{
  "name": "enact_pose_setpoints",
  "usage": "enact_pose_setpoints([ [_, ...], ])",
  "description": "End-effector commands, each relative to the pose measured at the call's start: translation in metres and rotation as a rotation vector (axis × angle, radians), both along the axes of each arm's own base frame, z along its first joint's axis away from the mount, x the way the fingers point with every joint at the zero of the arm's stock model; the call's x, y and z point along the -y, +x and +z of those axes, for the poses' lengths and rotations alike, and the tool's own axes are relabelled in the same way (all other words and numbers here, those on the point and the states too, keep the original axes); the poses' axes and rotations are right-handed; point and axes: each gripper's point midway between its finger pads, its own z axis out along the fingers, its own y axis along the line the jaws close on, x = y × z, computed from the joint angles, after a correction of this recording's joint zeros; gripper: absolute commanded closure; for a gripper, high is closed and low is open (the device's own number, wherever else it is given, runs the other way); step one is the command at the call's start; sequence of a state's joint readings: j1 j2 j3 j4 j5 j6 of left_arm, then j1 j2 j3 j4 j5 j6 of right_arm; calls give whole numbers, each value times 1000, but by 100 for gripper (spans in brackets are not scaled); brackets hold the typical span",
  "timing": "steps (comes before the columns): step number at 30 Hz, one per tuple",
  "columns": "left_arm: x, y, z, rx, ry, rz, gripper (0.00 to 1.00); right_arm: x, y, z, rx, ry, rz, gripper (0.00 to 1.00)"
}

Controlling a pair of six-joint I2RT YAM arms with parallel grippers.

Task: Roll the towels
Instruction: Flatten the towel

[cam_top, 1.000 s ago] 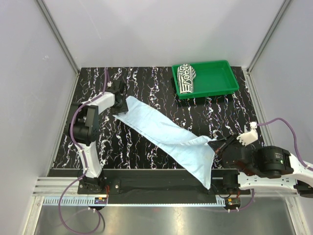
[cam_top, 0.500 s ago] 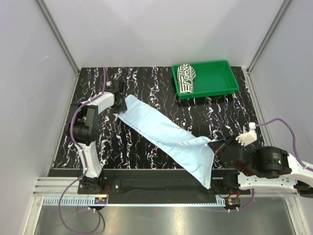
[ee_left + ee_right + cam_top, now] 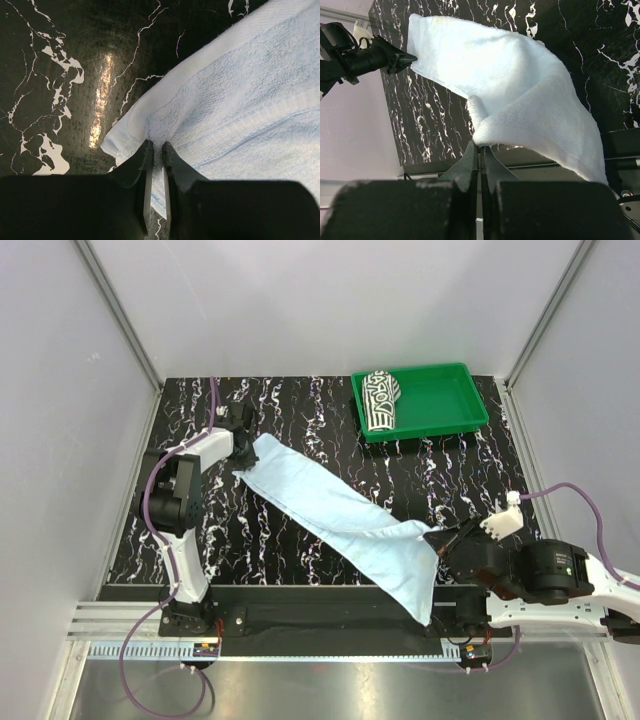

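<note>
L end effector (image 3: 156,148) & R end effector (image 3: 479,148) each clamped on opp. ends of plain pale blue cloth towel (image 3: 335,508) across black marbled surface (image 3: 300,410).

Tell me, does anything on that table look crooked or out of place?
The pale blue towel lies slantwise across the table, pinched by the left gripper and right gripper; its near end droops over the front edge.

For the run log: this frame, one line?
left gripper: pinching far corner of blue towel | right gripper: shut on its near corner | striped towel: rolled, in green tray
</note>
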State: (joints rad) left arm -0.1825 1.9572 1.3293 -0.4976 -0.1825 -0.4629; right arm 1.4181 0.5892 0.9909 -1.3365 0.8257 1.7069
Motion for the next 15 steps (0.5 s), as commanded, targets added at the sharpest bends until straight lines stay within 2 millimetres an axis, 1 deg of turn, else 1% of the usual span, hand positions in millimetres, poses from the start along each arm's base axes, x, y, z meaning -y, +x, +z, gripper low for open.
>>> enact_pose_setpoints([
  [1,-7,20,19,85,22,28,87,56,-6,-31,-33,-272,-26,100],
  [2,-7,22,25,98,24,30,88,57,-5,-31,-31,-275,-26,100],
  [4,-7,23,34,117,22,30,87,54,-4,-26,-25,-274,-23,100],
  [5,-7,26,43,137,19,29,83,54,-3,-22,-15,-283,-14,100],
  [6,-8,24,48,134,23,29,56,50,-1,-16,5,-280,-11,100],
  [7,-7,23,52,138,19,26,45,47,1,-2,25,-247,-9,100],
  [8,-7,21,58,147,17,24,34,45,3,6,52,-256,10,100],
  [9,-6,16,71,172,15,19,26,42,8,17,87,-248,1,100],
  [10,-6,12,82,195,15,16,25,42,11,39,115,-205,-6,100],
  [11,-1,7,91,215,26,3,23,43,14,51,144,-219,-2,100],
  [12,3,-6,113,264,15,-6,23,43,20,65,186,-244,-22,100],
  [13,11,-14,124,293,4,-25,22,45,23,90,218,-202,-34,100],
  [14,32,-26,134,322,-9,-78,21,45,26,102,249,-229,-25,100],
  [15,45,-40,163,398,-51,-94,20,40,31,115,284,-254,-37,100],
])
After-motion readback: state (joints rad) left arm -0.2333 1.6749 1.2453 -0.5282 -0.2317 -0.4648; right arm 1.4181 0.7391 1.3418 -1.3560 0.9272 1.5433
